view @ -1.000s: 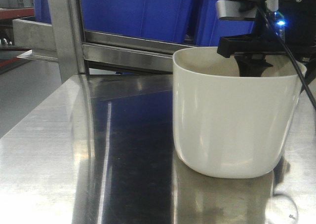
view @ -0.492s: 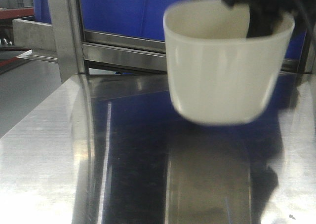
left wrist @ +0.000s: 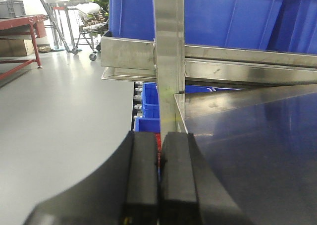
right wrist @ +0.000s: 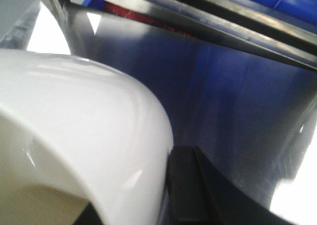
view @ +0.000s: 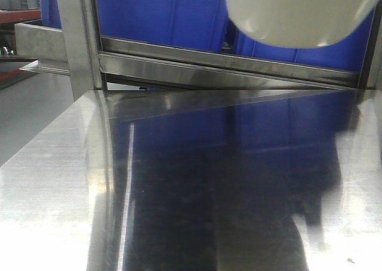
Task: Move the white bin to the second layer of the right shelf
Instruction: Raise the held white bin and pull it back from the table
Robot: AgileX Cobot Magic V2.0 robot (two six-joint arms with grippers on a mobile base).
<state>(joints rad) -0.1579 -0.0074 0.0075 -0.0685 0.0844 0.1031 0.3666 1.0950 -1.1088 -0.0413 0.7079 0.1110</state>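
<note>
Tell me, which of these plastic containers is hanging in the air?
The white bin, the only pale one, is lifted clear of the steel tabletop. The blue crates sit in the rack behind it.

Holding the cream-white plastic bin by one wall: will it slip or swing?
The cream-white plastic bin looks glossy, so it may slip in the grip. It appears empty, probably light. Held at one side of the rim, it could tilt or swing.

The front camera is looking low across the steel tabletop [view: 59, 181] toward the blue crates [view: 161, 14]. Both wrist cameras are facing different ways, sharing that tabletop.
</note>
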